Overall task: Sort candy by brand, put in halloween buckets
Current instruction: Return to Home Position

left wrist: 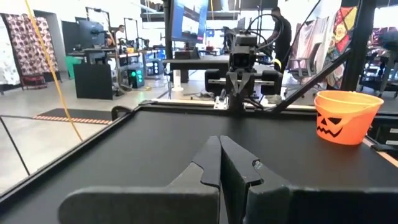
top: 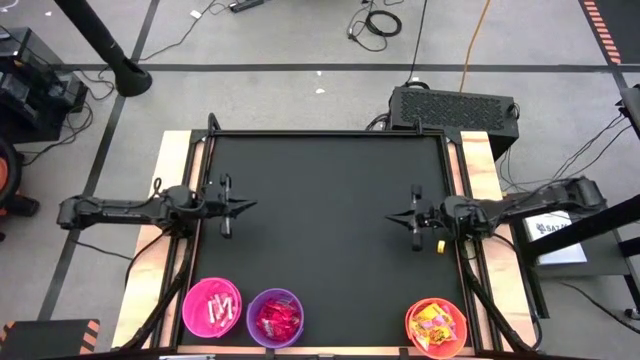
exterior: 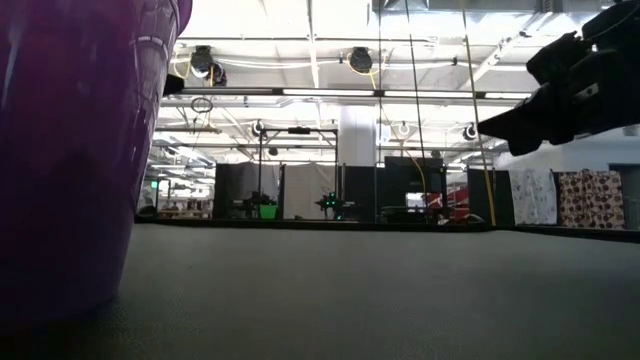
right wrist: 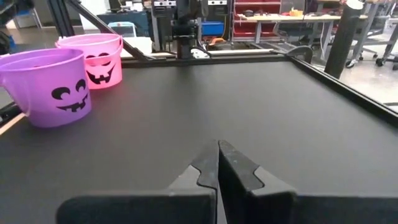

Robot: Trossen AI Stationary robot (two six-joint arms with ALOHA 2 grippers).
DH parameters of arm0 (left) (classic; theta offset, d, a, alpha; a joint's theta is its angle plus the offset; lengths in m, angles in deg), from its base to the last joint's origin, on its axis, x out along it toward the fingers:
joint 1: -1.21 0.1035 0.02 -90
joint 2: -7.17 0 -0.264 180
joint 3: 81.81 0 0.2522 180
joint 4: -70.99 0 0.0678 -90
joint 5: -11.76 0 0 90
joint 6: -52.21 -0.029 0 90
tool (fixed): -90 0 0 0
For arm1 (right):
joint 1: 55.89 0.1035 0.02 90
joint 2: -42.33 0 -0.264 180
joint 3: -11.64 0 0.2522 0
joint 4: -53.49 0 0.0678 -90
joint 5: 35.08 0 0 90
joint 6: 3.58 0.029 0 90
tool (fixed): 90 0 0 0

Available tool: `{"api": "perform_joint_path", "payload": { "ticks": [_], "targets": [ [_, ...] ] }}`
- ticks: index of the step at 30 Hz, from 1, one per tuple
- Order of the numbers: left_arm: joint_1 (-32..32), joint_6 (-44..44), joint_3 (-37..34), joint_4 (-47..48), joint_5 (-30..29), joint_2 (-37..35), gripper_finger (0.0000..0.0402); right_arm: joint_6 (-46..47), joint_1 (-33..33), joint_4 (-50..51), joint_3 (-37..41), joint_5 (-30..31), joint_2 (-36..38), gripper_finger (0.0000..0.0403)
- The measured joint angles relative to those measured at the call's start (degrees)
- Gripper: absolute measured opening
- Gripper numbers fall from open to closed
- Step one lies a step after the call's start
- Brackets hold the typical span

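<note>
Sorting looks done to me: all the candy [top: 277,318] I can see is in buckets along one edge of the counter [top: 330,250], pale in the pink bucket [top: 185,308], red in the purple bucket [top: 249,312], yellow in the orange bucket [top: 408,322], none loose. My left hand [top: 250,205] and right hand [top: 392,215] hang at opposite sides of the counter, tips facing, fingers pressed together, holding nothing. I'd say only parking the arms is left.

Two arms, each stretched low and level from its own side, pointing inward at the other: left gripper [top: 246,205], fingers pressed together; right gripper [top: 393,215], fingers likewise pressed together, well apart from it.
</note>
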Motion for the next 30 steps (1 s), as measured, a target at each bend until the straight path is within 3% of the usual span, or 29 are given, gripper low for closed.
{"api": "perform_joint_path", "payload": {
  "ticks": [7,17,23,30],
  "targets": [
    [0.00,0.02,-0.02,5.99,-0.43,-6.39,0.0001,2.10,0.00,11.25,0.00,-0.35,12.15,0.0000],
    [0.00,0.95,-0.04,11.83,-0.85,-13.33,0.0001,2.36,0.00,21.07,-0.02,-3.19,22.44,0.0000],
    [0.00,1.07,-0.04,16.58,0.57,-17.40,0.0001,2.08,0.01,24.88,-0.04,-4.78,29.49,0.0000],
    [0.00,0.09,-0.09,18.52,0.82,-17.43,0.0001,-1.25,0.02,25.42,-0.07,-7.64,34.59,0.0000]
  ]
}}
